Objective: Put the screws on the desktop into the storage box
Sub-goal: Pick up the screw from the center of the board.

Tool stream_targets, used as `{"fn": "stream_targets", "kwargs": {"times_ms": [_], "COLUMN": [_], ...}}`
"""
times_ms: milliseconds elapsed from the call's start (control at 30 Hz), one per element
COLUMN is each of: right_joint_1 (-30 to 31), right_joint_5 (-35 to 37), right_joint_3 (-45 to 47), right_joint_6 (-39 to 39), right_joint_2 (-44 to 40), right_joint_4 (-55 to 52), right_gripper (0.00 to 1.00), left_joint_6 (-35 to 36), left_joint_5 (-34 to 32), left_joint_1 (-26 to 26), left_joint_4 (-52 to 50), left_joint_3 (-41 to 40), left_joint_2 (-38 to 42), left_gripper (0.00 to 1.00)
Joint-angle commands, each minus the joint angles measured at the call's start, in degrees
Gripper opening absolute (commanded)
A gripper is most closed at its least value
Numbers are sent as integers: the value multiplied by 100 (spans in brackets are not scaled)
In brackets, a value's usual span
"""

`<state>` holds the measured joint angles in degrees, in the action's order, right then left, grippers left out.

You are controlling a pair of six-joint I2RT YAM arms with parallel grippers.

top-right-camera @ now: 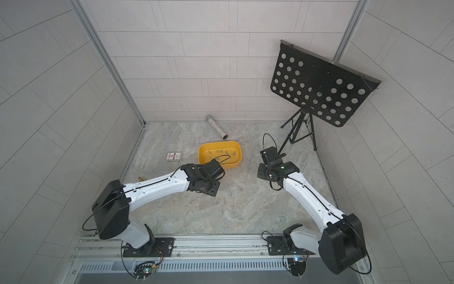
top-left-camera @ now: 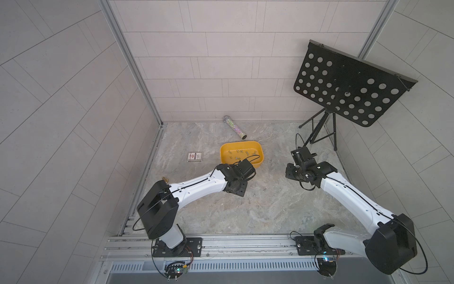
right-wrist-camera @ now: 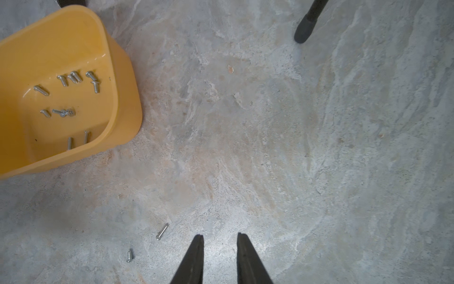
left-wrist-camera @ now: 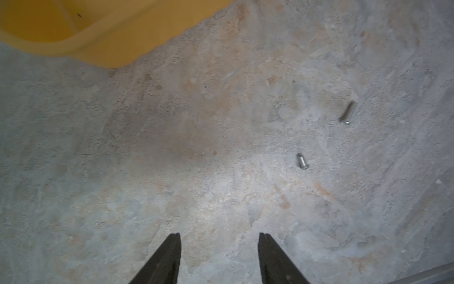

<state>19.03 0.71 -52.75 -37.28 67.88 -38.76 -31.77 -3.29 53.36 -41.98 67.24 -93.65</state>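
Progress: late stage, as you may judge it. Roughly a dozen screws (right-wrist-camera: 95, 86) lie in the storage box (right-wrist-camera: 127, 118), far-centre on the desktop (left-wrist-camera: 221, 147). Two remain loose on the near side of its right end: a long screw (left-wrist-camera: 348, 112) and a short screw (left-wrist-camera: 303, 161). The left gripper (left-wrist-camera: 219, 239) stands half apart and the right gripper (right-wrist-camera: 220, 239) narrowly apart; both hold nothing.

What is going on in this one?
Two robot arms are collecting screws. Roughly ten screws lie in the yellow storage box. At least two are loose on the desktop between the arms: a longer screw and a shorter screw. The left gripper, close to the box's corner, and the right gripper are both open and empty, above bare desktop.
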Motion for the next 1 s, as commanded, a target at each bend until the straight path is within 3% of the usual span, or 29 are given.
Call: {"fn": "stream_targets", "kwargs": {"times_ms": [0, 367, 967], "right_joint_1": [-137, -547, -711], "right_joint_5": [-17, -79, -108], "right_joint_3": [81, 106, 123], "right_joint_6": [102, 239, 336], "right_joint_2": [-141, -448, -477], "right_joint_4": [-44, -101, -135], "right_gripper": [28, 29, 28], "left_joint_6": [-178, -207, -312], "left_joint_5": [-171, -240, -250], "left_joint_1": [205, 494, 728], "left_joint_4": [64, 8, -39], "left_joint_3": [330, 970, 1430], "left_joint_2": [-302, -1077, -1895], "left_gripper": [59, 59, 58]}}
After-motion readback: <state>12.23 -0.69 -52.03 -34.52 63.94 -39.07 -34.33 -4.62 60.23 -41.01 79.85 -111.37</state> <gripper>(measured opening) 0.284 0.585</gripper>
